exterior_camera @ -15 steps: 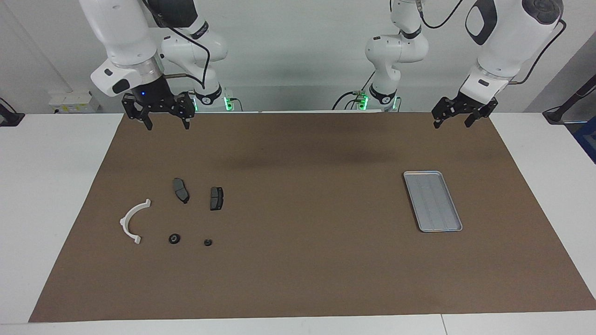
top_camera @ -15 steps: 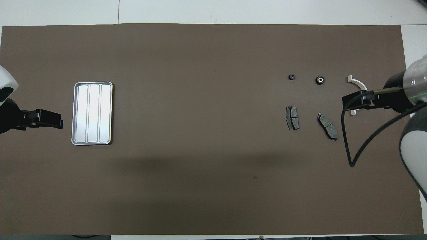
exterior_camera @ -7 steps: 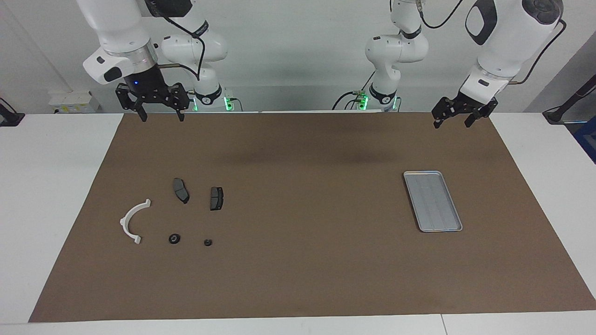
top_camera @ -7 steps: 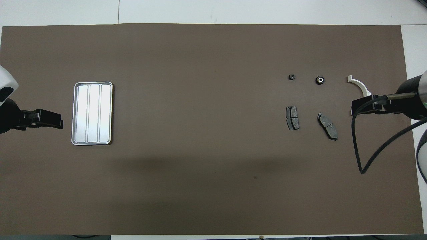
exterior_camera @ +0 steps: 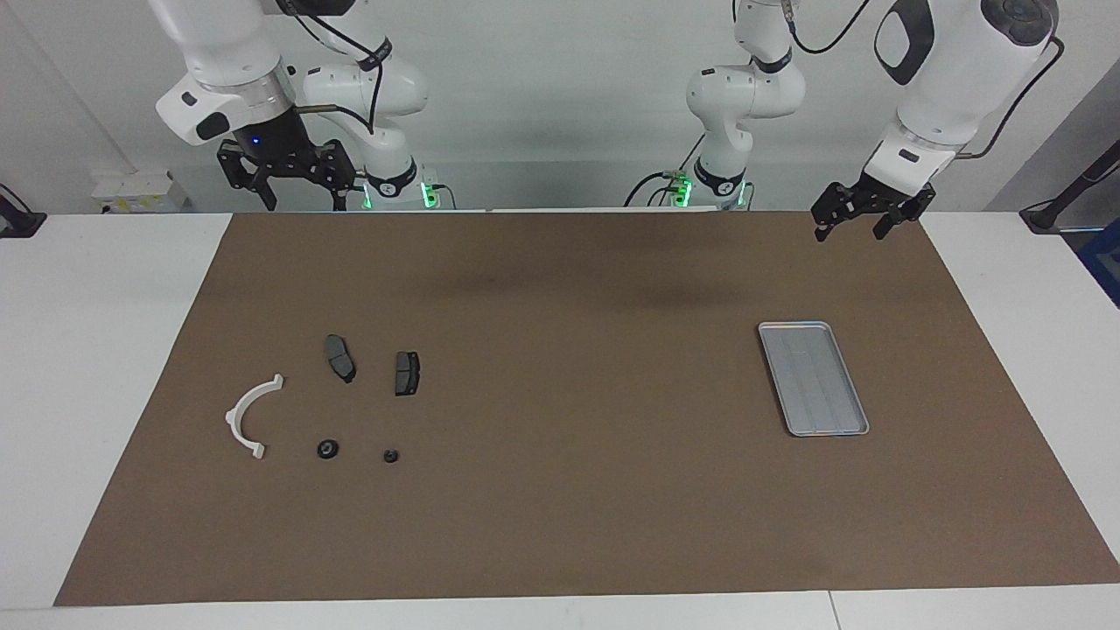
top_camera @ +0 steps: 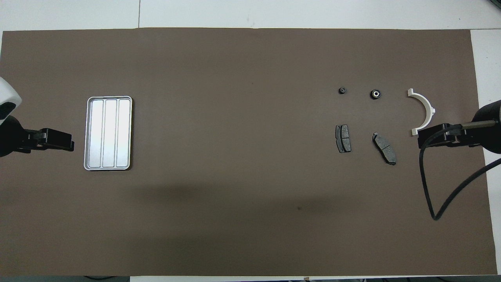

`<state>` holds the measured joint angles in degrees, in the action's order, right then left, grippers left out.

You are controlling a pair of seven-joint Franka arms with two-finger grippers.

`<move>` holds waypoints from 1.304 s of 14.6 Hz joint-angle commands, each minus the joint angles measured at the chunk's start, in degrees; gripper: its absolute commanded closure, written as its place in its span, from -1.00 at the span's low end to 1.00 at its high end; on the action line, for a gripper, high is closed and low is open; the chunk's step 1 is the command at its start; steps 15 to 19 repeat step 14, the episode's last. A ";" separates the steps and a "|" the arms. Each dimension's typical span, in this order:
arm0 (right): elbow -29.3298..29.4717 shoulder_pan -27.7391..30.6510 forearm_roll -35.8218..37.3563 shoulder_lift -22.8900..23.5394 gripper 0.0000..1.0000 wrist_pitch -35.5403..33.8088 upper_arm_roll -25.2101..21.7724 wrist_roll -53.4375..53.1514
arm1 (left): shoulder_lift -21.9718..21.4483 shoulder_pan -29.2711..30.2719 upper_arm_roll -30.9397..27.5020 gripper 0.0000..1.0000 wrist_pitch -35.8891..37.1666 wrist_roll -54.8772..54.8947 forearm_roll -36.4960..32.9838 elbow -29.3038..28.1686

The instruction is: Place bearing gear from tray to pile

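Both grippers hang high above the mat's two ends, jaws open and holding nothing: right gripper (exterior_camera: 298,199), left gripper (exterior_camera: 850,226). On the mat lie the tray (exterior_camera: 814,378) and the pile's pads (exterior_camera: 339,358), bracket (exterior_camera: 249,415), then two bearing gears (exterior_camera: 328,449).

A brown mat (exterior_camera: 577,490) covers a white table (exterior_camera: 79,350); toward the left arm's end lies a silver tray (exterior_camera: 853,411), toward the right arm's end a white half-ring bracket (exterior_camera: 247,416), two dark pads (exterior_camera: 339,357) and two small black gears (exterior_camera: 327,449), while the left gripper (exterior_camera: 853,226) and right gripper (exterior_camera: 299,201) hang open above the mat's two ends.
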<state>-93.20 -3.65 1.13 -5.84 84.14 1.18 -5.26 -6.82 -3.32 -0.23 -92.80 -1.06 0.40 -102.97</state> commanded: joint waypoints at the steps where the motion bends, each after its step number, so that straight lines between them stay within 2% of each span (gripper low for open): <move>1: -0.40 0.49 -0.95 -0.75 -1.00 -0.73 -0.13 1.04 | -1.00 -0.02 -0.21 -1.00 0.08 0.19 0.57 -0.57; 19: -0.49 1.19 -3.15 -0.84 -1.00 -0.03 -0.13 1.04 | -1.00 -0.02 -0.21 -1.00 0.08 0.27 0.57 -0.57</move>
